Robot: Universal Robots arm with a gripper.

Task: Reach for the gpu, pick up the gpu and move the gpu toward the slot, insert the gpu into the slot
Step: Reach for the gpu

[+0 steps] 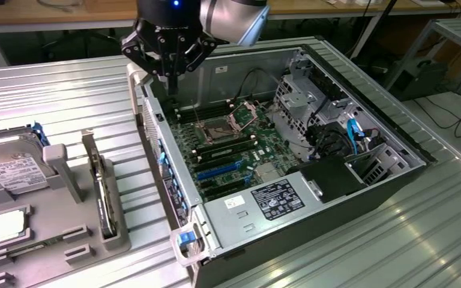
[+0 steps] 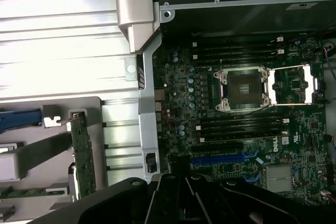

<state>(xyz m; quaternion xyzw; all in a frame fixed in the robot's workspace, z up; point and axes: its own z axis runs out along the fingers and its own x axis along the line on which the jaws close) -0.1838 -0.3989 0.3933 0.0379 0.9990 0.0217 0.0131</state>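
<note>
- We see the gpu (image 1: 102, 192) at the exterior view's lower left: a thin dark card on edge in a grey holder (image 1: 54, 222), well apart from the claw.
- Wrist view shows a green board face with a silvery bracket end.
- Claw (image 1: 171, 84) is closed, fingers together, upper centre over the case (image 1: 222, 75) wall.
- Blue slot (image 1: 218, 172) lies mid-board.

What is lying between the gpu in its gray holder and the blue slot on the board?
In both views, a strip of ribbed metal table and then the silver case wall separate the gpu from the slot.
</note>
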